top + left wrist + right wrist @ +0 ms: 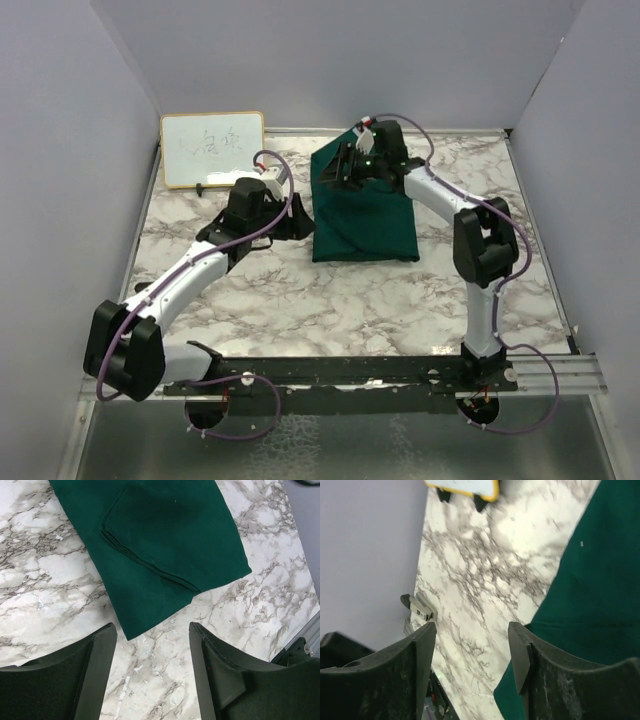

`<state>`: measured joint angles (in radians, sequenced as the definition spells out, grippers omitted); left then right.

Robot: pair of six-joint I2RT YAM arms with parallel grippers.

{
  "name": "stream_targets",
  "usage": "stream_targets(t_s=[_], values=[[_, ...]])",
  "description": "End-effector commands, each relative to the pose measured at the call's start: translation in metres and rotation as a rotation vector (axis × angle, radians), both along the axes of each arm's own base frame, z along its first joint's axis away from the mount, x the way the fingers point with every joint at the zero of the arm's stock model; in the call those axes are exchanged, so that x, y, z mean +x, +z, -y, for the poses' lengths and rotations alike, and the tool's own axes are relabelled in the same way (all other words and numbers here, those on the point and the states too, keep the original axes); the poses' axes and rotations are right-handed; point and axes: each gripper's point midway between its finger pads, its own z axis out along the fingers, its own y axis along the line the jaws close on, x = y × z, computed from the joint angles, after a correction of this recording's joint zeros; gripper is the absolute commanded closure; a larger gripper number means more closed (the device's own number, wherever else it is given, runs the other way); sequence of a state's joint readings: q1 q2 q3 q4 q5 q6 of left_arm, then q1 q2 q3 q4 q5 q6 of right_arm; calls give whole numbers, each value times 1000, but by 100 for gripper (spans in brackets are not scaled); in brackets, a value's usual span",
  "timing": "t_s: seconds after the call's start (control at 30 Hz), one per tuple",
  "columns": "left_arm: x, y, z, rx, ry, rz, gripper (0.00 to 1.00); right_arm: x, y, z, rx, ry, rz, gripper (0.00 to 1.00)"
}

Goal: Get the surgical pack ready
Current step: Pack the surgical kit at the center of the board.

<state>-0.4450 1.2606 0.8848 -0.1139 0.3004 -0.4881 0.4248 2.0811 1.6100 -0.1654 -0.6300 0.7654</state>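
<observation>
The surgical pack (362, 212) is a dark green fabric bundle, folded into a rectangle, lying flat on the marble table. In the left wrist view the pack (165, 540) shows layered folded edges, with one corner pointing toward my fingers. My left gripper (296, 216) hovers at the pack's left edge, open (152, 635), with only bare marble between its fingers. My right gripper (346, 166) hovers over the pack's far left corner. It is open (470, 635), with the green cloth (590, 595) beside its right finger (520, 660) and nothing held.
A wood-framed whiteboard (212, 148) stands at the back left, and its lower edge (465, 486) shows in the right wrist view. Grey walls close in the marble table (300, 300) on three sides. A small grey bracket (417, 607) sits at the table's edge.
</observation>
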Motion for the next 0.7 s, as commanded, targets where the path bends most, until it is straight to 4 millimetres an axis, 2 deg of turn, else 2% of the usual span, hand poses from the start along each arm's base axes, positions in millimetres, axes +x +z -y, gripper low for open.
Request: stream_targets(t_s=[0.0,0.03,0.13,0.27,0.3,0.33,0.47,0.5,0.57,0.67], values=[[13,14,11,-33,-26,4,36,1,78,33,-10,77,234,39],[16,11,13,-27,-26,-9,35,-3,82,45,-15,68,252,39],[34,2,21,-19,-17,-37,30,-22,74,87,-12,37,265,40],[65,-18,41,-23,-46,-94,29,-47,44,147,-14,-29,258,54],[73,-25,45,-24,-54,-115,29,-55,37,155,-2,-26,254,55],[81,-37,50,-22,-65,-148,30,-68,26,159,15,-13,236,56],[102,-64,56,4,-69,-204,32,-97,22,150,134,101,265,54],[103,-75,54,12,-65,-232,32,-102,20,148,164,119,255,54],[112,-80,57,7,-64,-246,34,-109,13,146,195,155,230,56],[114,-90,55,7,-56,-270,43,-112,-4,145,202,157,169,66]])
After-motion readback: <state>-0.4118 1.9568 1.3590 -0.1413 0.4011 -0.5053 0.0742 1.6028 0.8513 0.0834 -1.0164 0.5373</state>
